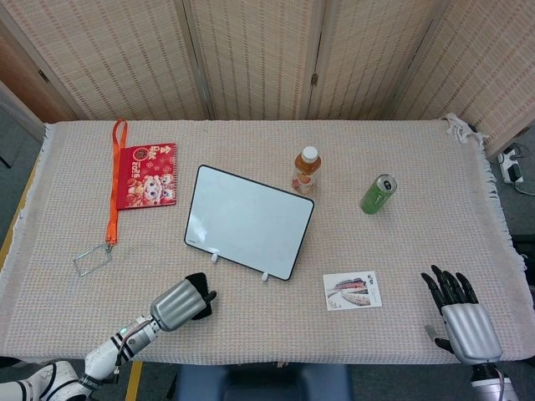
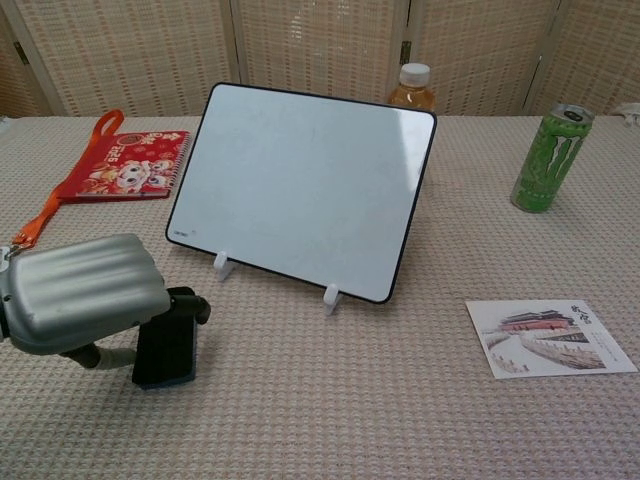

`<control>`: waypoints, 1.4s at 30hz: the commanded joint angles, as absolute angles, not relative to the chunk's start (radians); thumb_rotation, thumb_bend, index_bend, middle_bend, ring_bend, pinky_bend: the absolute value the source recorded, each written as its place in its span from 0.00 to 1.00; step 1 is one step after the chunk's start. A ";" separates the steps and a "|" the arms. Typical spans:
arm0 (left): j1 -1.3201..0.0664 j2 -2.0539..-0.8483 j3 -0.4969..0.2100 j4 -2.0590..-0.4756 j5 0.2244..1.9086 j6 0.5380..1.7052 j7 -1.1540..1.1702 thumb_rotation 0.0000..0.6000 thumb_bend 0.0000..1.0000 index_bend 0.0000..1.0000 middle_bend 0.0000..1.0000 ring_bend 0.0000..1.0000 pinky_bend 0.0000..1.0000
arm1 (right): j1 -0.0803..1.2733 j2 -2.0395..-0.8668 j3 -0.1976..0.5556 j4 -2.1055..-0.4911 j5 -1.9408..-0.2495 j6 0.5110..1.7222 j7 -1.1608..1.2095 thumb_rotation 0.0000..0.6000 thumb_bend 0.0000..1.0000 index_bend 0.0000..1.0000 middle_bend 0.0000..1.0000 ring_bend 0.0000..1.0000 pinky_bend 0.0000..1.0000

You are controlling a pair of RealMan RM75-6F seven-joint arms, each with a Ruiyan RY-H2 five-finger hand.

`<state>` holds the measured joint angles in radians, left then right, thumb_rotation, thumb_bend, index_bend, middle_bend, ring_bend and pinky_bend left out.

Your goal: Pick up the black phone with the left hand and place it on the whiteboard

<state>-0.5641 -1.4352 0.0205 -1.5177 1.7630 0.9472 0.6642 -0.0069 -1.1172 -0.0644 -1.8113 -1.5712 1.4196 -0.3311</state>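
The black phone [image 2: 170, 352] lies flat on the woven cloth in front of the whiteboard's left corner; the head view shows only its edges [image 1: 204, 312]. My left hand [image 2: 85, 293] covers its left side, with fingers [image 2: 193, 303] curled over the top edge and the thumb at its left edge, gripping it. The head view shows this hand [image 1: 179, 303] near the table's front edge. The whiteboard [image 1: 248, 220] [image 2: 300, 185] stands tilted back on two white feet, with nothing on it. My right hand [image 1: 458, 313] hovers at the front right, fingers spread and holding nothing.
Behind the board stands an orange-drink bottle [image 1: 306, 170] [image 2: 412, 86], with a green can [image 1: 378, 194] [image 2: 547, 158] to its right. A postcard [image 1: 352, 290] [image 2: 548, 337] lies front right. A red notebook [image 1: 147, 175] [image 2: 125, 165] with an orange lanyard lies at the left.
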 commanded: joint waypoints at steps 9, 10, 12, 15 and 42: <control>-0.573 -1.432 0.027 -1.521 1.730 0.946 0.693 1.00 0.28 0.35 1.00 0.93 1.00 | -0.002 -1.119 -0.061 -1.813 -1.558 1.413 -0.337 1.00 0.30 0.00 0.00 0.00 0.00; -0.573 -1.431 0.028 -1.523 1.729 0.947 0.695 1.00 0.28 0.35 1.00 0.93 1.00 | -0.002 -1.119 -0.061 -1.813 -1.558 1.413 -0.338 1.00 0.30 0.00 0.00 0.00 0.00; -0.573 -1.428 0.032 -1.526 1.725 0.947 0.701 1.00 0.28 0.36 1.00 0.94 1.00 | -0.002 -1.119 -0.061 -1.813 -1.557 1.414 -0.338 1.00 0.30 0.00 0.00 0.00 0.00; -0.575 -1.427 0.037 -1.528 1.719 0.944 0.713 1.00 0.28 0.37 1.00 0.94 1.00 | -0.002 -1.120 -0.062 -1.814 -1.557 1.414 -0.339 1.00 0.30 0.00 0.00 0.00 0.00; -0.547 -1.443 0.038 -1.529 1.750 1.114 0.703 1.00 0.29 0.68 1.00 0.94 1.00 | -0.001 -1.121 -0.064 -1.813 -1.557 1.417 -0.341 1.00 0.30 0.00 0.00 0.00 0.00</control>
<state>-0.5659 -1.4436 0.0478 -1.5300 1.7347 1.0592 0.7176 -0.0006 -1.1207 -0.0644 -1.8132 -1.5571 1.4175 -0.3409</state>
